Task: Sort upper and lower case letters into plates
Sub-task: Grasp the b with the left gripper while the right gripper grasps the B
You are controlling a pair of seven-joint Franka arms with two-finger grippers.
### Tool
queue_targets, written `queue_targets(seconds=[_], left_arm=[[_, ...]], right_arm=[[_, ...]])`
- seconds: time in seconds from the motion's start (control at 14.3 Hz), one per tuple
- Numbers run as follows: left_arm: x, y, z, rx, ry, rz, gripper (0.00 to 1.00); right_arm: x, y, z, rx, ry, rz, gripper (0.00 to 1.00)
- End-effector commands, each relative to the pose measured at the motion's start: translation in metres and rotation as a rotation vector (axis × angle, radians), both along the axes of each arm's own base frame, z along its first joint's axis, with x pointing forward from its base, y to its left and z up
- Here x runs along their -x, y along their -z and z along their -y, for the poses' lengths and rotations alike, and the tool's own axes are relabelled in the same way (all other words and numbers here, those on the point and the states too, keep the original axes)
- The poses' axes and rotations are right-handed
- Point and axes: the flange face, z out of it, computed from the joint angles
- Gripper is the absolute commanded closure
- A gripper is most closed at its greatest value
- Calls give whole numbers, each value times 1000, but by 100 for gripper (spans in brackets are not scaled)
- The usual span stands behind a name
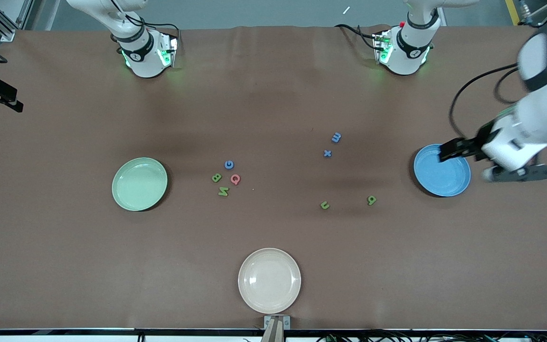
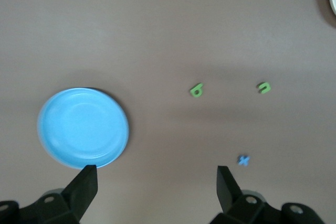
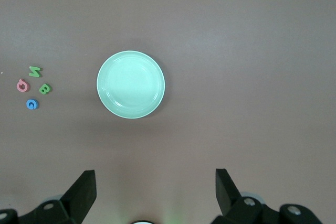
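Note:
Green B (image 1: 216,178), green N (image 1: 223,191), blue G (image 1: 229,165) and pink Q (image 1: 235,179) lie clustered mid-table, beside the pale green plate (image 1: 139,184). Blue m (image 1: 336,137) and x (image 1: 327,153) lie toward the blue plate (image 1: 439,178), with two green lowercase letters (image 1: 325,205) (image 1: 371,200) nearer the camera. Both plates hold nothing. My left gripper (image 1: 520,173) hangs open high beside the blue plate (image 2: 83,128). My right gripper (image 3: 155,174) is open high over bare table by the green plate (image 3: 130,84); the front view shows it at its far left edge.
A cream plate (image 1: 269,280), holding nothing, sits near the table's front edge at mid-table. The two arm bases (image 1: 145,52) (image 1: 404,47) stand along the table's back edge. Brown table surface lies between the letter groups and the plates.

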Motion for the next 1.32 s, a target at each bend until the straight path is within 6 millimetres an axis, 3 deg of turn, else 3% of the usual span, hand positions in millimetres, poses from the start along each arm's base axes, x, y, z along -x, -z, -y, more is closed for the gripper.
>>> queue_targets(seconds=[0.0, 0.21, 0.35, 0.49, 0.56, 0.77, 0.91, 1.11, 1.25], left_arm=[[1, 53, 26, 3, -59, 13, 0], [-9, 114, 55, -30, -112, 19, 0], [-16, 152, 61, -86, -175, 16, 0], [-20, 190, 77, -73, -276, 27, 0], [-23, 204, 83, -64, -336, 35, 0], [-27, 241, 93, -34, -466, 57, 0], [-23, 255, 100, -48, -458, 55, 1], [-17, 279, 100, -120, -467, 62, 9], [-12, 294, 100, -129, -465, 69, 13]], right_arm=[[4, -6, 3, 14, -8, 16, 0], [-4, -2, 7, 12, 6, 15, 0], [-34, 45, 6, 3, 1, -74, 0], [-45, 54, 9, 12, 1, -75, 0], [-62, 84, 4, 23, -11, -117, 0], [-82, 111, 8, 17, -5, -145, 0], [-84, 119, -9, 0, 4, -156, 0], [-89, 137, -31, -85, 227, -146, 0], [-91, 157, -71, -69, 263, -144, 0]])
